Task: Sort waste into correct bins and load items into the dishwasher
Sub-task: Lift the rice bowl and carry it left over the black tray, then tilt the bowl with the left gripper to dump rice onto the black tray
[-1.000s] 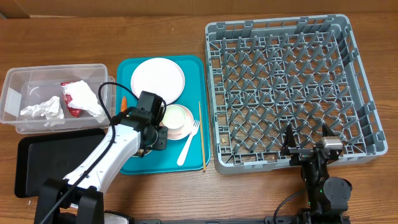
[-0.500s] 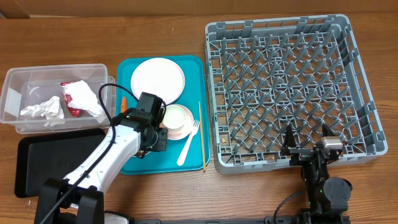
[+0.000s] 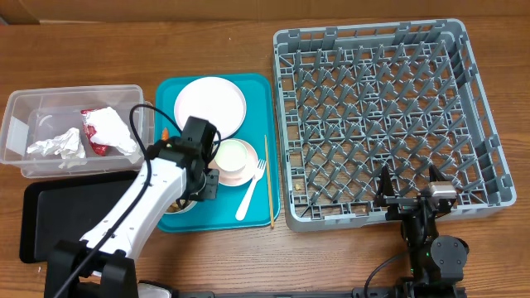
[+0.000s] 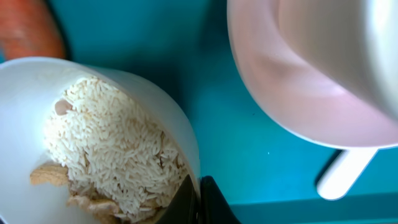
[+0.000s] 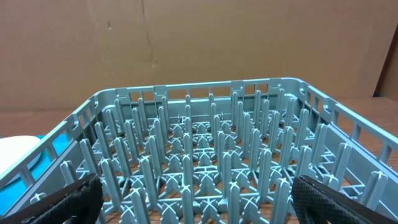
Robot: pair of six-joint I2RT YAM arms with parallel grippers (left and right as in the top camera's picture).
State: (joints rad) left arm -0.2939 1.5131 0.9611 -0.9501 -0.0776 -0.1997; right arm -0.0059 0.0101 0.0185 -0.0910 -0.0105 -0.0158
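My left gripper (image 4: pixel 198 202) is shut on the rim of a white bowl (image 4: pixel 106 143) that holds white rice and beige food scraps. In the overhead view the bowl (image 3: pixel 176 204) shows under my left arm at the teal tray's front left edge. An orange carrot (image 4: pixel 31 28) lies beside the bowl, and a pale pink bowl (image 4: pixel 311 81) sits to its right. The clear tub (image 3: pixel 25 165) holds crumpled paper (image 3: pixel 58 146) and a red-and-white wrapper (image 3: pixel 103 128). The black tray (image 3: pixel 50 215) lies in front of it. My right gripper (image 5: pixel 199 199) is open at the grey rack's (image 3: pixel 373 116) front edge.
The teal tray (image 3: pixel 257 91) also carries a white plate (image 3: pixel 210 106), a white fork (image 3: pixel 251 190) and a wooden chopstick (image 3: pixel 268 178) along its right side. The rack stands to the right of the tray.
My left gripper has shifted slightly, and the rice bowl now shows from under the arm at the tray's front left. The right arm has not moved.
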